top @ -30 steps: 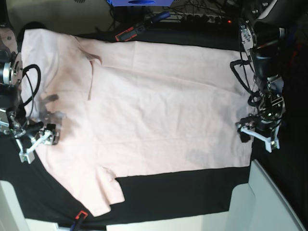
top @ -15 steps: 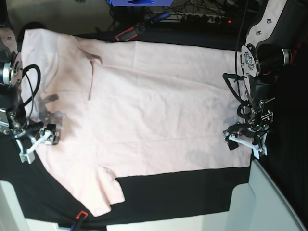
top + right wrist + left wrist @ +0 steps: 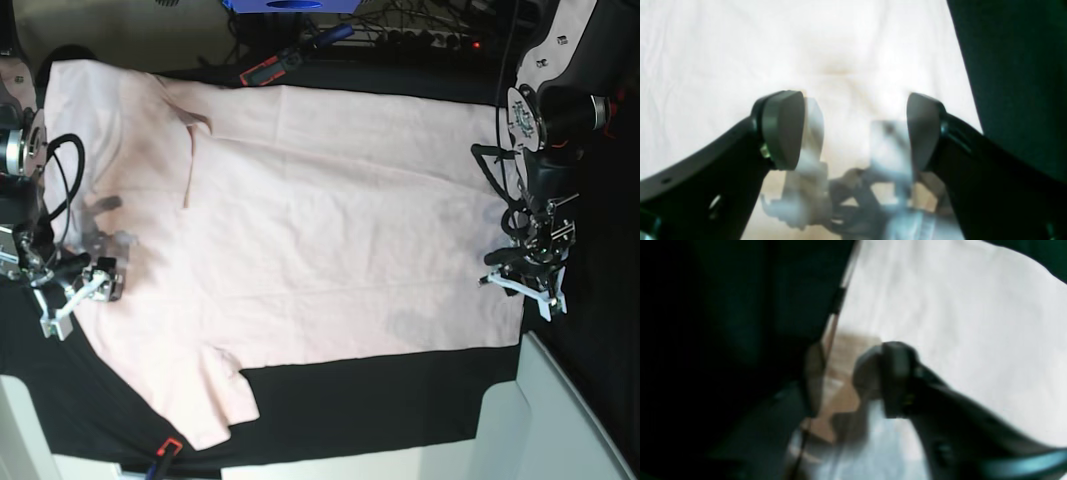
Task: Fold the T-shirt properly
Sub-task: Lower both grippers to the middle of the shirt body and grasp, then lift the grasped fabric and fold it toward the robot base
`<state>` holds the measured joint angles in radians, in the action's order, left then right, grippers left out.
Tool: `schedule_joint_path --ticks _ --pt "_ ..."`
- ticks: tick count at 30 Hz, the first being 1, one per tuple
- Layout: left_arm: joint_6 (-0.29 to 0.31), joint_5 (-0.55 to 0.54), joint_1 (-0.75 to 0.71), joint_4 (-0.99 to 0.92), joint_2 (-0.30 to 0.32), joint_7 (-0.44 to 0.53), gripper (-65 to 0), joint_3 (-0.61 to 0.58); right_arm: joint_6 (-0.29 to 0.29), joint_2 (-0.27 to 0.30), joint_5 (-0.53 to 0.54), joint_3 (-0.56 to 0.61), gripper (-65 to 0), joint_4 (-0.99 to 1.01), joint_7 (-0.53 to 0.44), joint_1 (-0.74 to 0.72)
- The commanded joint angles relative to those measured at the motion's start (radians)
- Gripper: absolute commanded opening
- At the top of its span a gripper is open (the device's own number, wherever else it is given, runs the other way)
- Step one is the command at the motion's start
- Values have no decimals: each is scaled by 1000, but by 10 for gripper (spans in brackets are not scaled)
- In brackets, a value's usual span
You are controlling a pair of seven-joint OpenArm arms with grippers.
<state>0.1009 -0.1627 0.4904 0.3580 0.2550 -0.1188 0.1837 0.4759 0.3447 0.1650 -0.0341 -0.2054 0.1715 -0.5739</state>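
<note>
Item one, nearest me in the base view: a white surface edge (image 3: 560, 420) at the lower right corner, beside the black cloth (image 3: 380, 400) that covers the table.

Item two: the T-shirt (image 3: 320, 230), pale pink, plain side up, spread flat across the black cloth from its left edge to its right edge. One sleeve points toward the near edge, the other lies folded over near the far left corner.

Item three: my right gripper (image 3: 80, 290), low over the shirt's left end near the collar side. In its wrist view the fingers (image 3: 783, 130) stand well apart, with pink fabric showing between them and nothing held.

Item four: my left gripper (image 3: 525, 280), at the shirt's hem by the cloth's right edge. Its wrist view is blurred; one dark finger (image 3: 893, 373) lies on the fabric at the hem. The fingers are closing but not yet together or clamped on cloth.

Item five, farthest: cables and a red-and-black tool (image 3: 270, 68) past the far edge.
</note>
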Motion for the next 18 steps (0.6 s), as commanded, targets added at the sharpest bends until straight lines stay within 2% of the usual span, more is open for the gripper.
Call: schedule_joint_path --ticks 1,3,6,7,13,18 --pt "4 -7 3 -6 -4 -63 -465 0 5 1 -9 1 -239 2 41 -8" --pt "4 -7 1 -6 -6 -63 -475 0 5 1 -9 0 -350 2 41 -8" --pt "4 -7 -14 -4 -6 -65 -485 0 4 0 -9 0 -564 2 41 -8" --pt "4 -7 -19 -4 -6 -65 -507 0 4 0 -9 0 -605 2 41 -8" --pt "4 -5 -32 2 -9 -65 -645 0 -3 0 -9 -3 -621 -4 40 -8" --pt "6 -5 -29 3 -26 -65 -650 0 -4 0 -8 -8 -624 -67 40 15"
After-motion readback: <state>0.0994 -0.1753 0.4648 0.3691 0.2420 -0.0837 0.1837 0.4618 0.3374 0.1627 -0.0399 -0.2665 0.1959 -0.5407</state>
